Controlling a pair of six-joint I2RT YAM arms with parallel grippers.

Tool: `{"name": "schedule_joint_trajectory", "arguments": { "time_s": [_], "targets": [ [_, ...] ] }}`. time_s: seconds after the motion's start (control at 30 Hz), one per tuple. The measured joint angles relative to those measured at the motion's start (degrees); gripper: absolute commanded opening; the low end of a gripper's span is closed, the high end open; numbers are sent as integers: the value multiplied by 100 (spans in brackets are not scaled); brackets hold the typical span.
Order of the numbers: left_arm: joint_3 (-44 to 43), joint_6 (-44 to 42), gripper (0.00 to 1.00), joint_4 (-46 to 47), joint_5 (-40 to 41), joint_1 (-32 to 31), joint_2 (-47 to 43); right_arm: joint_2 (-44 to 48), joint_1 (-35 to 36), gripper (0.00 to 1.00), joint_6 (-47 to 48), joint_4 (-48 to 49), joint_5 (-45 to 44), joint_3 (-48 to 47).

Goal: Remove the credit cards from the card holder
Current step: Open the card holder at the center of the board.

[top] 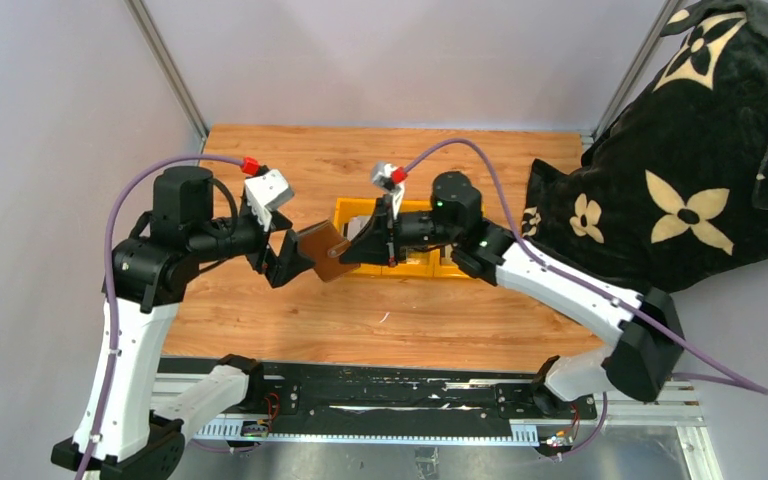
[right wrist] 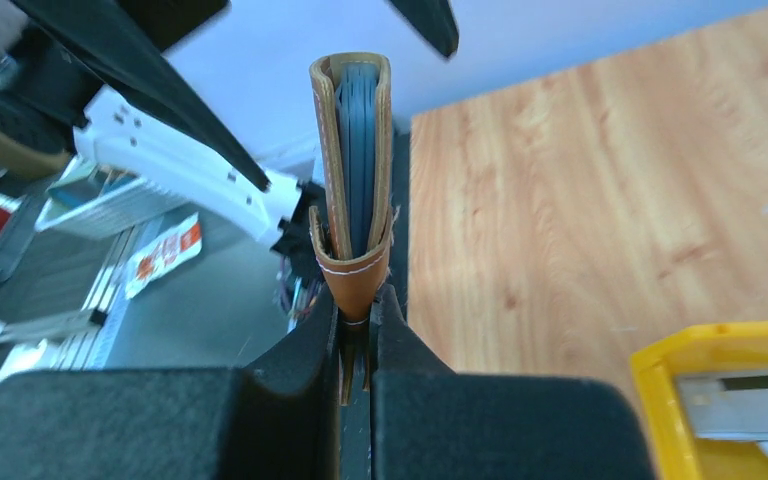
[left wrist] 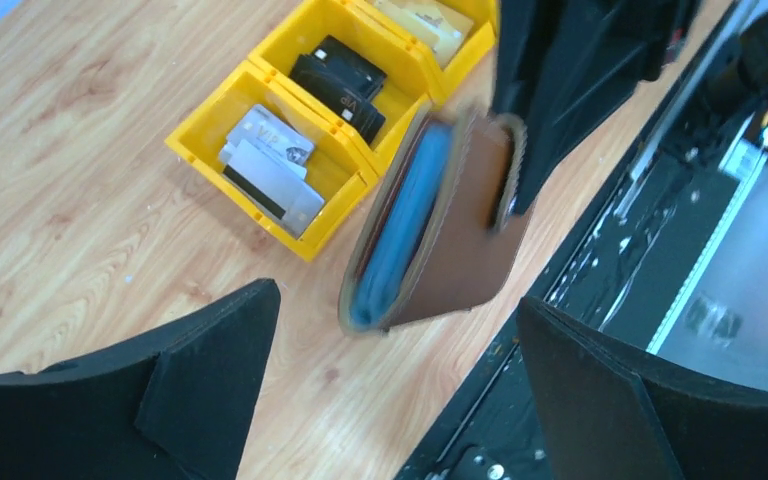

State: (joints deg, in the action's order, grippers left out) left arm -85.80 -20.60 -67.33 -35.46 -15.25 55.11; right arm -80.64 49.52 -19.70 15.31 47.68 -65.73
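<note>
**Top view:** The brown card holder [top: 322, 250] hangs above the wooden table [top: 260, 160] between the two arms, in front of the yellow bin [top: 357, 210]. The right gripper [top: 348, 254] reaches in from the right and meets the holder's right edge. The left gripper [top: 295, 258] faces it from the left with its fingers spread to either side of the holder's near end. A black flower-patterned cloth [top: 680, 170] lies heaped at the table's right.

**Left wrist view:** The holder is folded shut, its blue-grey lining showing along the open edge. It stands in the gap between the two wide-spread left fingers [left wrist: 200, 370], apart from both. The dark right gripper pinches its upper right edge. Beyond it, the three compartments of the bin hold the credit cards [left wrist: 265, 165]: silvery-grey ones in the nearest, black ones in the middle and tan ones in the farthest.

**Right wrist view:** The right fingers [right wrist: 300, 370] are pressed together on the holder's lower edge, and the folded holder rises upright from them, edge-on to the camera. The tips of the left fingers show above it on both sides, not touching it. A corner of the bin shows at lower right.
</note>
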Motion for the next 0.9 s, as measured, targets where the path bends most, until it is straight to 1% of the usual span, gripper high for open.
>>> {"name": "schedule_joint_trajectory", "arguments": {
  "time_s": [0.17, 0.3, 0.47, 0.53, 0.67, 0.73, 0.8, 0.83, 0.87, 0.9],
  "targets": [
    [498, 1392, 99, 918, -7, 0, -525, 730, -72, 0, -96, 494, -459, 144],
    [907, 2282, 92, 1447, -286, 0, -811, 938, -70, 0, -269, 907, -678, 151],
    [1119, 2944, 84, 1906, -686, 0, -804, 874, -72, 0, -463, 1054, -828, 151],
    [1172, 3187, 73, 2109, -883, 0, -787, 841, -72, 0, -516, 1078, -861, 153],
    [1255, 3517, 40, 2485, -1169, 0, -785, 778, -70, 0, -684, 1244, -872, 153],
    [1259, 3547, 27, 2577, -1169, 0, -778, 767, -70, 0, -752, 1320, -866, 164],
    [1266, 3556, 16, 2634, -1071, 13, -756, 765, -70, 0, -789, 1390, -850, 166],
    [1266, 3569, 13, 2643, -1045, 11, -750, 765, -72, 3, -787, 1408, -868, 166],
    [1266, 3576, 9, 2647, -1029, 11, -748, 761, -81, 12, -789, 1405, -876, 166],
    [1266, 3563, 5, 2651, -1016, 11, -748, 748, -83, 26, -789, 1408, -892, 166]
  ]
}}
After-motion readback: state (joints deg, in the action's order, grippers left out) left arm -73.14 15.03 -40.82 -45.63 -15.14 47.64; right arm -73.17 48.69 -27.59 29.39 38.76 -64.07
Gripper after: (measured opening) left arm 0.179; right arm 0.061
